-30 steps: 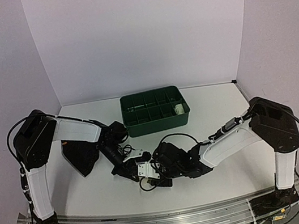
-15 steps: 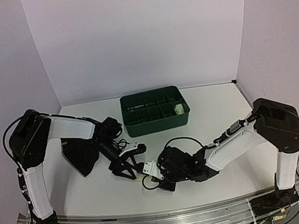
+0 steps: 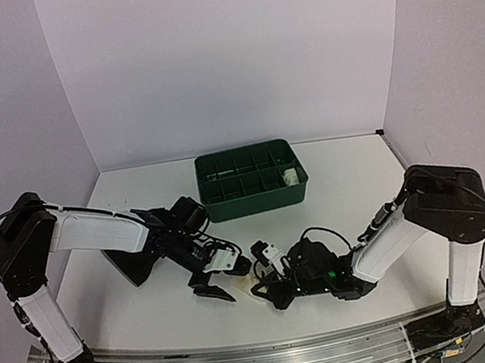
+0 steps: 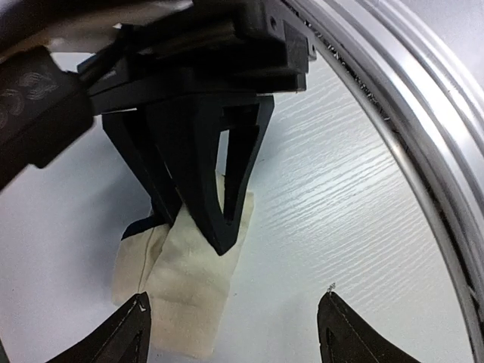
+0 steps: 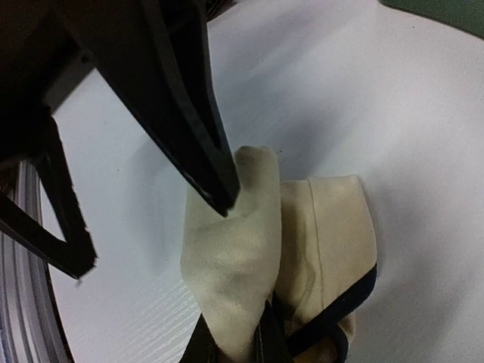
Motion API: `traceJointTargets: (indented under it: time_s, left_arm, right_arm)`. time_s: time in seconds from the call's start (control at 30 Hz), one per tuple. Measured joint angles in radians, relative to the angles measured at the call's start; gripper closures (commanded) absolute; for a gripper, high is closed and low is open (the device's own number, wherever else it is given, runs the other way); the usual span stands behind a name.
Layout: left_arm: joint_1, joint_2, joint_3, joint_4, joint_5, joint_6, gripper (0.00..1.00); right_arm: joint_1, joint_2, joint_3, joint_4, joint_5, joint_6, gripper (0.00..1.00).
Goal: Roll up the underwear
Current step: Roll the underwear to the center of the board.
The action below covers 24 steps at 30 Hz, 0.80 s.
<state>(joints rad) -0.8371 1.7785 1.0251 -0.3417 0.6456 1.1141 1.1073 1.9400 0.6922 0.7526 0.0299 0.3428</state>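
The cream underwear with dark edging lies partly folded on the white table, near the front edge. My right gripper is shut on its rolled fold, seen in the left wrist view as black fingers pinching the cream underwear. My left gripper stands open just in front of it, its fingertips apart and holding nothing. In the top view the left gripper and right gripper face each other. The black underwear lies flat at the left. A pale rolled piece of underwear sits in the tray.
The dark green compartmented tray stands at the back centre. An aluminium rail runs along the table's near edge, close to both grippers. Loose cables hang round both wrists.
My left gripper has opened, let go of the cream underwear and drawn back. My right gripper has shut on the cloth, and my left gripper has risen higher over the table.
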Motion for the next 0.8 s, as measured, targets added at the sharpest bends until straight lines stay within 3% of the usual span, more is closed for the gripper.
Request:
traceJointTargets:
  time_s: [0.33, 0.6, 0.67, 0.73, 0.8]
  left_arm:
    - [-0.023, 0.102, 0.003, 0.138, -0.094, 0.152, 0.36]
    - [-0.031, 0.117, 0.001, 0.196, -0.133, 0.201, 0.97]
    - [-0.033, 0.117, 0.001, 0.196, -0.135, 0.201, 1.0]
    - [-0.033, 0.117, 0.002, 0.196, -0.137, 0.199, 1.0]
    - [-0.035, 0.117, 0.004, 0.191, -0.142, 0.197, 1.0]
  right_arm:
    - [-0.045, 0.037, -0.034, 0.129, -0.105, 0.171, 1.0]
    - [-0.081, 0.059, -0.033, 0.163, -0.206, 0.232, 0.98]
    - [-0.089, 0.059, -0.033, 0.163, -0.224, 0.24, 0.89]
    - [-0.095, 0.059, -0.033, 0.162, -0.237, 0.241, 0.71]
    - [-0.098, 0.047, -0.036, 0.146, -0.237, 0.231, 0.59]
